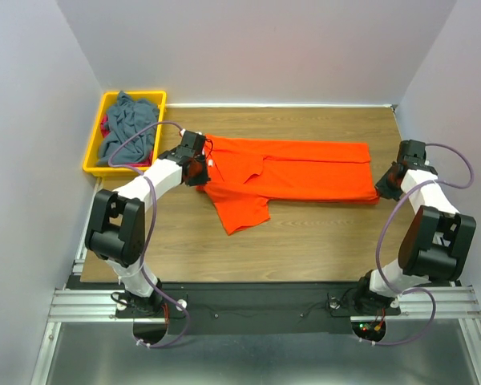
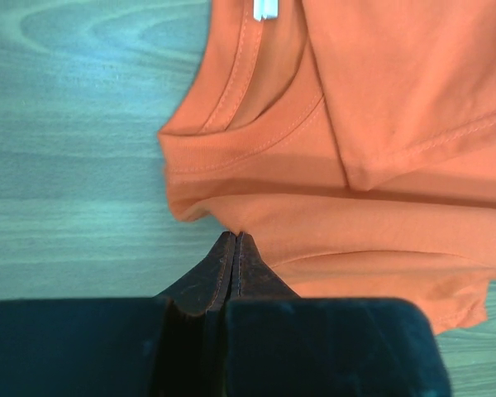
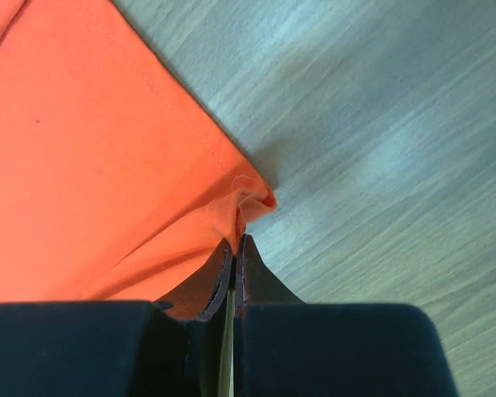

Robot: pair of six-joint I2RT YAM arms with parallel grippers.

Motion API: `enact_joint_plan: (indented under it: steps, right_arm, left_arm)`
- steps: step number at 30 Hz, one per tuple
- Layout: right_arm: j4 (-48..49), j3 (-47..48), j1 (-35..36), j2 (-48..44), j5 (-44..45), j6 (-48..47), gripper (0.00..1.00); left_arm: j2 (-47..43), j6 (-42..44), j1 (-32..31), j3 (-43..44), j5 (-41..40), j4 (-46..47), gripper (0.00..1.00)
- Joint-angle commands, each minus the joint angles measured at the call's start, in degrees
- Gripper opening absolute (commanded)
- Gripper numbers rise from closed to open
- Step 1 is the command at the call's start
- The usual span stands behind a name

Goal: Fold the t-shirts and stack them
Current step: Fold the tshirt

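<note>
The orange t-shirt (image 1: 297, 172) lies across the table, folded lengthwise, one sleeve hanging toward the near side. My left gripper (image 1: 197, 170) is shut on the shirt's shoulder edge near the collar; in the left wrist view the collar and white label (image 2: 264, 8) sit just beyond the closed tips (image 2: 235, 238). My right gripper (image 1: 385, 186) is shut on the shirt's hem corner (image 3: 252, 203), pinched at the tips (image 3: 237, 240). A grey-blue t-shirt (image 1: 128, 124) is heaped in a yellow bin (image 1: 94, 152), with a bit of red cloth (image 1: 105, 125) beside it.
The yellow bin stands at the table's back left corner. White walls close in the left, right and back. Bare wooden table (image 1: 305, 241) lies between the shirt and the arm bases.
</note>
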Motion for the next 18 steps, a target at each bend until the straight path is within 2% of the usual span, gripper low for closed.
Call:
enact_joint_plan:
  steps: [1, 18]
  right_arm:
    - [0.28, 3.53, -0.37, 1.43, 0.69, -1.28, 0.01]
    - [0.63, 8.54, -0.28, 8.11, -2.92, -1.20, 0.02]
  left_arm:
    - [0.12, 1.11, 0.56, 3.37, -0.24, -0.73, 0.00]
    - [1.44, 0.93, 2.67, 4.69, -1.30, -0.39, 0.00]
